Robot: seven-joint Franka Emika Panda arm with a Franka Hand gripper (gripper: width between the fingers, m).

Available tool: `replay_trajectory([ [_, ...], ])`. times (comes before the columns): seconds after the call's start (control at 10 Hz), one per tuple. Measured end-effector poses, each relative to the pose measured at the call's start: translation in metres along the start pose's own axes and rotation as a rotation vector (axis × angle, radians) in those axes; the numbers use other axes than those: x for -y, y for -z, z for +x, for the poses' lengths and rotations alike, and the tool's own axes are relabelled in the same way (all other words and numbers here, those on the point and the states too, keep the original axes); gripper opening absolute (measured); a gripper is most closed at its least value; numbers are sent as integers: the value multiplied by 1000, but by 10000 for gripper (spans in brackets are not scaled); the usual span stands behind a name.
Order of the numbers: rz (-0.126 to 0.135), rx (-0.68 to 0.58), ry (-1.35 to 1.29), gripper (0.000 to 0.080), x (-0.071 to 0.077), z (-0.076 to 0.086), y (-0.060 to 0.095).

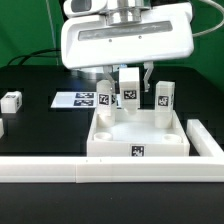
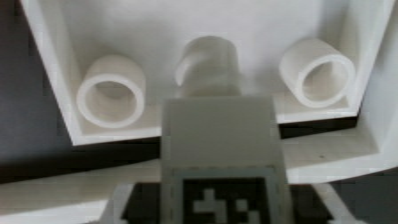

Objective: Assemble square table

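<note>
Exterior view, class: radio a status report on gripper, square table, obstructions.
Gripper shut on a leg, upright over the square table top. Two other legs upright at its far corners. Spare leg at exterior view's left. Nothing in the way.

Matt white plastic tray top (image 1: 110, 148), smooth white leg (image 2: 222, 130), black matt worktable (image 1: 40, 125)
</note>
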State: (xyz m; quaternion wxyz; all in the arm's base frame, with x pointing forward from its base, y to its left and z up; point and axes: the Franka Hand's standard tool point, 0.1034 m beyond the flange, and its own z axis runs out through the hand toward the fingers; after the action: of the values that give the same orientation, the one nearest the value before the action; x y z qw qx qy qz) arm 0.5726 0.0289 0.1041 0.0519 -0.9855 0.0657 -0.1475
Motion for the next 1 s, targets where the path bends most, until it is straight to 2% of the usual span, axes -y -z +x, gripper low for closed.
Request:
replay_trajectory([
  [0.1,-22,-97,2,282,-1,10,4],
  [0.2,-36,-156,7,282,2,11,4],
  [0.3,-27,-155,3,282,10,11,3],
  [0.6,-20,-154,11,282,18,10,0],
  [0.9,-30,-177,13,282,16,10,-1],
  [1.0,-30,-186,20,282,21,8,-3],
])
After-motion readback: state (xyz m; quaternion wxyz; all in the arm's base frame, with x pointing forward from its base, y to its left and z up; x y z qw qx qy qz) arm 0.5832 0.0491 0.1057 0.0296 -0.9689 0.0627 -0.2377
